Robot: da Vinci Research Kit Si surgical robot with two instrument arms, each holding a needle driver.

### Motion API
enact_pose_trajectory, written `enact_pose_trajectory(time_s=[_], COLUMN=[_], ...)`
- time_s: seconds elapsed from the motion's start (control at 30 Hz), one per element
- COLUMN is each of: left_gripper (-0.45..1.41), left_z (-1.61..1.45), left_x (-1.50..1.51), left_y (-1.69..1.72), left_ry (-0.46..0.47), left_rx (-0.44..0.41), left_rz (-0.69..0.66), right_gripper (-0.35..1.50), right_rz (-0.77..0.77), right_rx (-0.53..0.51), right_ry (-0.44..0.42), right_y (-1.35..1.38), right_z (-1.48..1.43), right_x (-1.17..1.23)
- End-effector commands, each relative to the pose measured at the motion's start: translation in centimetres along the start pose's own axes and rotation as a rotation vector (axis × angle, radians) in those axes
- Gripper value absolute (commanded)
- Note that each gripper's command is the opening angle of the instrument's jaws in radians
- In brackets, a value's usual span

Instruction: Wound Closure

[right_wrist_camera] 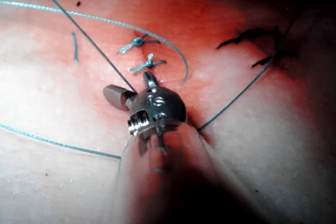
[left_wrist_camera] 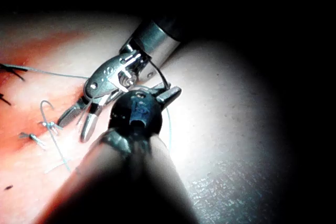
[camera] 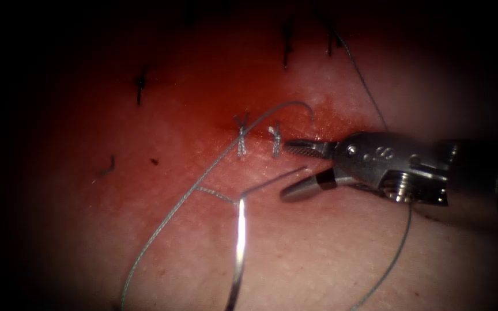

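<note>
Needle of bright curved steel (camera: 239, 253) is up above the pale pink pork-belly tissue (camera: 329, 253), near the tissue's front edge and below the red cut (camera: 272, 124), not driven in and held by the left arm's tool. The right arm's silver needle driver (camera: 295, 168) hovers with jaws spread wide and empty just right of two knotted grey stitches (camera: 257, 138), while thin grey thread (camera: 174, 210) loops across the tissue. The left arm's dark tool (left_wrist_camera: 137, 113) appears in its wrist view; it holds the needle in its jaws.

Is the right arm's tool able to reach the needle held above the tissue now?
Probably yes: the right tool, fingers open and empty, sits close to the needle, which is held above the tissue by the left tool.
</note>
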Motion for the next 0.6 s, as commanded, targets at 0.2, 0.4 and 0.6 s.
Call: enact_pose_trajectory(time_s=[0.2,0.4,0.6], left_gripper=[-0.45,-0.45,-0.45], left_z=[-0.03,-0.15,-0.29], left_x=[-0.04,-0.12,-0.25], left_y=[-0.15,-0.3,-0.48], left_ry=[0.0,-0.019,-0.059], left_rx=[0.026,0.077,0.153], left_rz=[-0.003,-0.002,-0.023], right_gripper=[-0.35,-0.35,-0.35], right_rz=[0.037,0.093,0.089], right_rx=[0.002,0.023,0.126], right_ry=[-0.034,-0.035,-0.046], right_y=[-0.05,-0.28,-0.87], right_z=[-0.01,-0.12,-0.3], right_x=[0.06,0.2,0.45])
